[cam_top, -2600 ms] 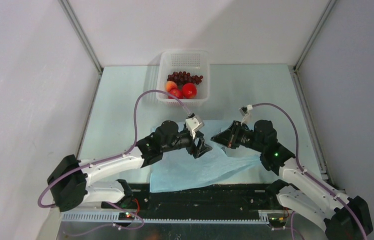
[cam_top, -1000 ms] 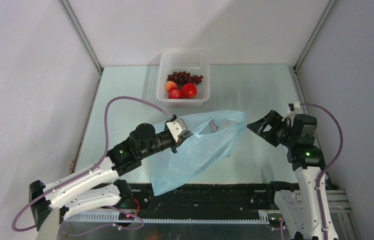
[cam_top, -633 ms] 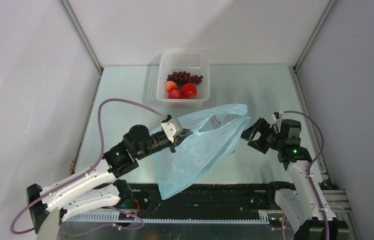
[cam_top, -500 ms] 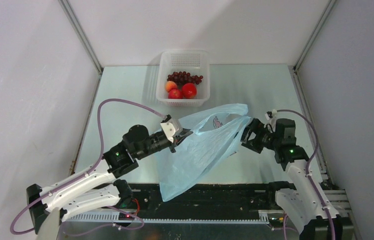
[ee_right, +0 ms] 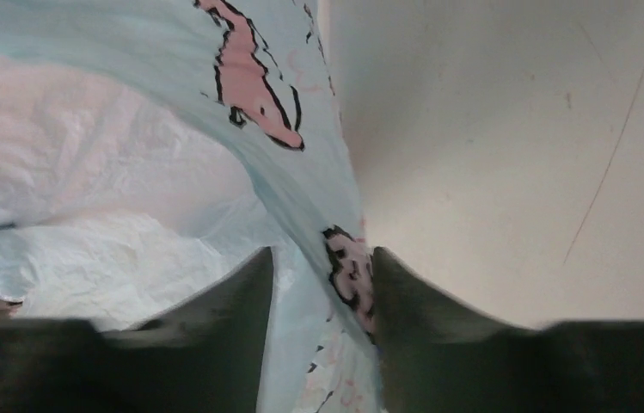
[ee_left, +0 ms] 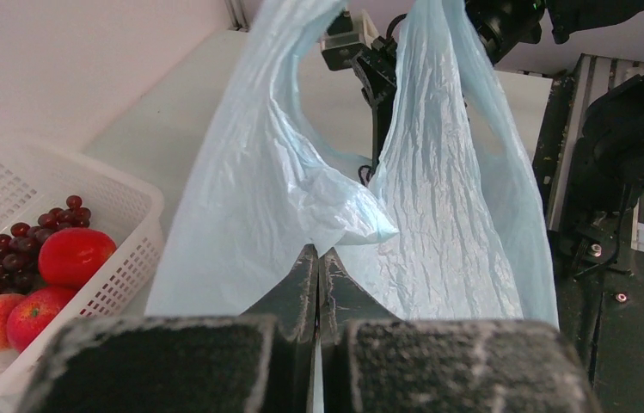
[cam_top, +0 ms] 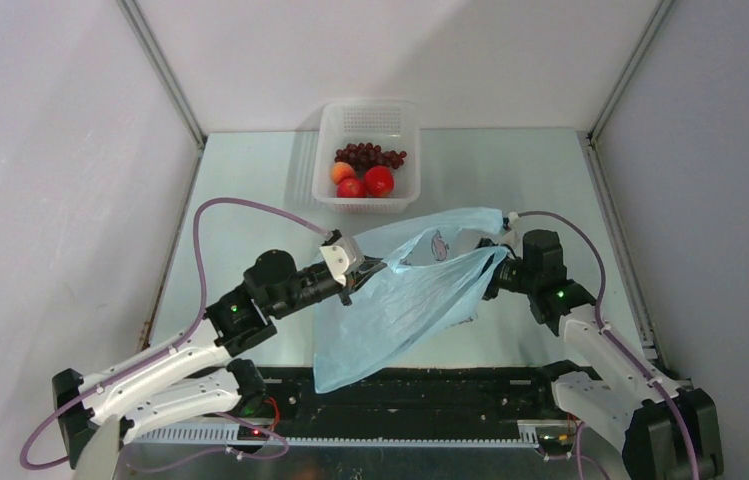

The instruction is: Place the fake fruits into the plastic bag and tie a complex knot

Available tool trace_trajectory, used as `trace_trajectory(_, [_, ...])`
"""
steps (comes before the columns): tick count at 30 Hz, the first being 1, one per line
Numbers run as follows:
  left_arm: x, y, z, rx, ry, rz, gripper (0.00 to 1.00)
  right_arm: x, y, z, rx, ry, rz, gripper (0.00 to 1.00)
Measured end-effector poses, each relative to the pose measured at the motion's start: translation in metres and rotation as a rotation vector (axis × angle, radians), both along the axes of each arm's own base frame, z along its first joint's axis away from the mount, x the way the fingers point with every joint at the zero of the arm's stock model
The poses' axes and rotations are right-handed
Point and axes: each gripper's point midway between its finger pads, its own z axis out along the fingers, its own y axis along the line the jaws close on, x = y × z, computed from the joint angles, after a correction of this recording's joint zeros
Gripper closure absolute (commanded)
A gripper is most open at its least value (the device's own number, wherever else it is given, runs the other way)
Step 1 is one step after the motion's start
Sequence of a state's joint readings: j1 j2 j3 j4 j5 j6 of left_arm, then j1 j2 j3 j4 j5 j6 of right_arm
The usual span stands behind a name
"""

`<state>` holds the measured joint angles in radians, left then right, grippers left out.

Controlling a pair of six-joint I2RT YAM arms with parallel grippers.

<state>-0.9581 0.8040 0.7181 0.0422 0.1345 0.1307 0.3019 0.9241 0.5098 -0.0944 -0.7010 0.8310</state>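
The light-blue plastic bag [cam_top: 410, 300] hangs stretched between both arms above the table. My left gripper [cam_top: 362, 272] is shut on its left edge, and the left wrist view shows the plastic pinched at the fingertips [ee_left: 319, 254]. At the bag's right edge, my right gripper [cam_top: 495, 262] has its jaws apart, and a printed fold of the bag [ee_right: 129, 198] runs between the fingers [ee_right: 241, 292]. The fake fruits lie in the white basket [cam_top: 322, 150]: dark grapes [cam_top: 370, 155], two red fruits [cam_top: 379, 180] and a peach one [cam_top: 342, 171]. No knot is in view.
The basket stands at the back centre of the table, just beyond the bag's top. Grey walls close in the left, right and back sides. A black rail [cam_top: 430, 385] with the arm bases runs along the near edge, and the bag's lower corner hangs over it.
The bag went from lying flat to being lifted and spread. Over the last second my right gripper swung in from the right onto the bag's right edge, and its jaws narrowed. The left gripper had closed before that.
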Motion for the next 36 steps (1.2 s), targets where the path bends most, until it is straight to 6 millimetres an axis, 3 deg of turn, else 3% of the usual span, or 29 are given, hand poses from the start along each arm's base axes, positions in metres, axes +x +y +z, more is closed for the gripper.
trace_trajectory(3, [0.0,0.0,0.0,0.0,0.0,0.002,1.0,0.002,0.002,0.007,0.024,-0.014,-0.002,0.96])
trace_trajectory(5, [0.001,0.001,0.0,0.001,-0.001,0.005,0.96,0.002,0.001,0.012,0.029,-0.026,-0.008,1.0])
trace_trajectory(7, [0.001,0.002,0.0,0.002,-0.001,0.013,0.79,0.004,-0.003,0.022,0.031,-0.039,-0.021,1.0])
trace_trajectory(8, [0.001,0.003,0.0,0.002,0.0,0.018,0.59,0.005,-0.006,0.03,0.029,-0.056,-0.032,1.0])
trace_trajectory(9, [0.002,0.005,0.0,0.004,0.003,0.023,0.48,0.008,-0.01,0.039,0.025,-0.079,-0.045,1.0])
trace_trajectory(10, [0.002,0.006,0.0,0.005,0.006,0.028,0.29,0.011,-0.015,0.05,0.017,-0.107,-0.06,1.0])
trace_trajectory(12, [0.002,0.008,0.002,0.007,0.004,0.035,0.12,0.016,-0.025,0.078,-0.01,-0.18,-0.098,1.0])
trace_trajectory(14, [0.002,0.01,0.009,-0.002,0.015,0.046,0.04,0.021,-0.036,0.108,-0.052,-0.26,-0.137,1.0])
trace_trajectory(17, [0.001,0.014,0.039,-0.046,0.025,0.06,0.01,0.025,-0.052,0.157,-0.132,-0.395,-0.19,1.0])
trace_trajectory(19, [-0.001,0.018,0.073,-0.101,0.026,0.065,0.01,0.025,-0.062,0.189,-0.197,-0.48,-0.222,1.0])
trace_trajectory(23, [0.001,0.029,0.137,-0.232,0.031,0.082,0.01,0.027,-0.075,0.215,-0.297,-0.549,-0.255,1.0])
trace_trajectory(25, [0.006,0.034,0.152,-0.275,0.059,0.092,0.01,0.03,-0.081,0.22,-0.348,-0.564,-0.269,1.0])
trace_trajectory(30, [0.018,0.038,0.144,-0.295,0.159,0.111,0.01,0.038,-0.088,0.2,-0.454,-0.504,-0.289,1.0])
trace_trajectory(36, [0.039,0.025,0.094,-0.215,0.308,0.152,0.0,0.057,-0.099,0.161,-0.605,-0.396,-0.352,1.0])
